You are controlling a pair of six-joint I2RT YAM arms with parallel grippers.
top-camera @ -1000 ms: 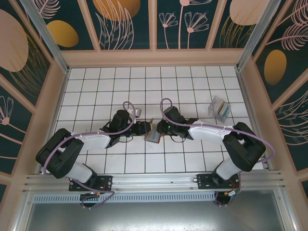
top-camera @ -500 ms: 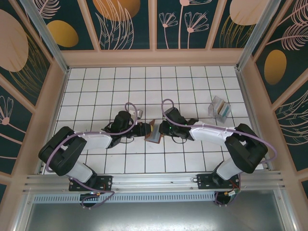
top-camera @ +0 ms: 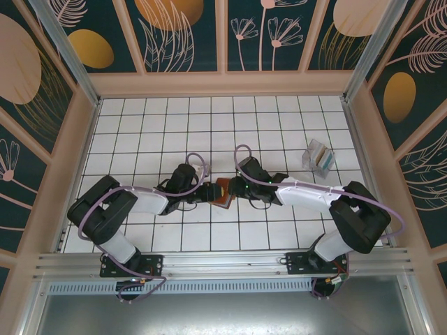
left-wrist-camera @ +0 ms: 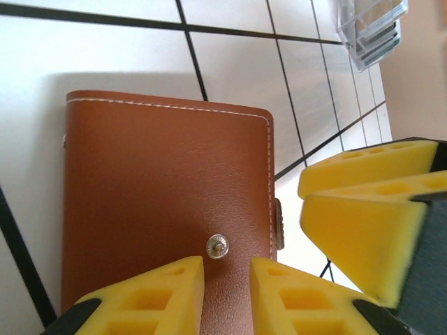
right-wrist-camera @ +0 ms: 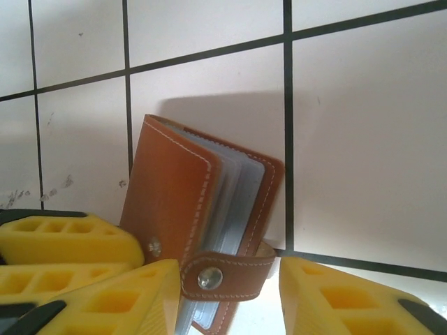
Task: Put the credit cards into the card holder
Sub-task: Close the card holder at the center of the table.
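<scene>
The brown card holder (top-camera: 222, 191) lies folded on the white tiles between the two grippers. In the left wrist view its cover (left-wrist-camera: 160, 195) faces me, snap stud showing. My left gripper (left-wrist-camera: 227, 300) is open by a narrow gap, its fingers over the cover's near edge just below the stud. In the right wrist view the card holder (right-wrist-camera: 174, 202) stands slightly ajar, with pale blue-grey leaves between the covers. Its snap tab (right-wrist-camera: 230, 276) lies unfastened across the open right gripper (right-wrist-camera: 229, 293). The credit cards are hidden; I cannot tell cards from sleeves.
A translucent striped packet (top-camera: 318, 158) lies on the tiles at the far right, also at the top right corner (left-wrist-camera: 370, 28) of the left wrist view. Wooden walls (top-camera: 223, 84) ring the tiled floor. Both arms meet mid-table.
The left arm has lowered its gripper. The card holder, earlier tilted up and showing its pale inside, now lies nearly folded between the grippers.
</scene>
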